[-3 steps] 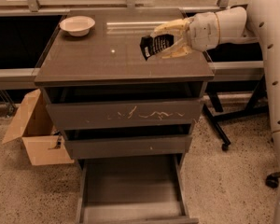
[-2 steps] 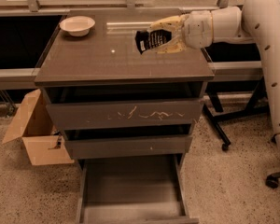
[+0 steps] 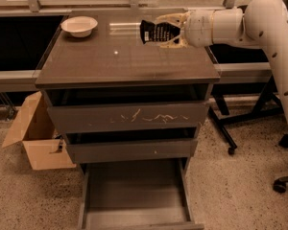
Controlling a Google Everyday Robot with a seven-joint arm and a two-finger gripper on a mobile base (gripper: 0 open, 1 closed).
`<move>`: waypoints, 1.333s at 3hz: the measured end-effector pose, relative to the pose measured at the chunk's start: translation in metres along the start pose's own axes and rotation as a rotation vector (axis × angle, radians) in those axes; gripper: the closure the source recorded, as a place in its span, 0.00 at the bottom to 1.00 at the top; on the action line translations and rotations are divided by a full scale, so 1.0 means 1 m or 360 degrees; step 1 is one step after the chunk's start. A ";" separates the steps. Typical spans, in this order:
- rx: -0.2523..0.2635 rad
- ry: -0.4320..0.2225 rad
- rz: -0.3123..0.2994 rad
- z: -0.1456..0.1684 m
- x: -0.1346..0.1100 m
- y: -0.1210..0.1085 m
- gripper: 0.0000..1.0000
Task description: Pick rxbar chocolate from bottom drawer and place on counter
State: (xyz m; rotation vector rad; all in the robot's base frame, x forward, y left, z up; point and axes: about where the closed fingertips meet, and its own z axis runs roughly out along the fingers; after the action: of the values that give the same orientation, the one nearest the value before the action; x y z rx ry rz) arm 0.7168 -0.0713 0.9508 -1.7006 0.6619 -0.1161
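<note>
The rxbar chocolate [image 3: 154, 32], a black wrapper with white lettering, hangs above the back right part of the counter [image 3: 120, 61]. My gripper [image 3: 164, 30] reaches in from the right and is shut on the bar's right end, cream fingers [image 3: 170, 19] above and below it. The bar looks slightly above the surface, not lying on it. The bottom drawer [image 3: 134, 195] stands pulled open at the lower middle, its grey inside bare.
A white bowl [image 3: 79, 26] sits at the counter's back left corner. The two upper drawers are closed. An open cardboard box [image 3: 36, 135] stands on the floor left of the cabinet. Black stand legs with casters [image 3: 230, 138] lie to the right.
My gripper has carried the bar leftward and farther back over the counter. The arm has stretched further in from the right.
</note>
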 end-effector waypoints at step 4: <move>0.0029 -0.0154 0.0495 0.032 0.047 0.009 0.82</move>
State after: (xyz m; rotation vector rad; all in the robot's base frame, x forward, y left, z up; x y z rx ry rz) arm 0.7666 -0.0671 0.9218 -1.5557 0.8406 0.1784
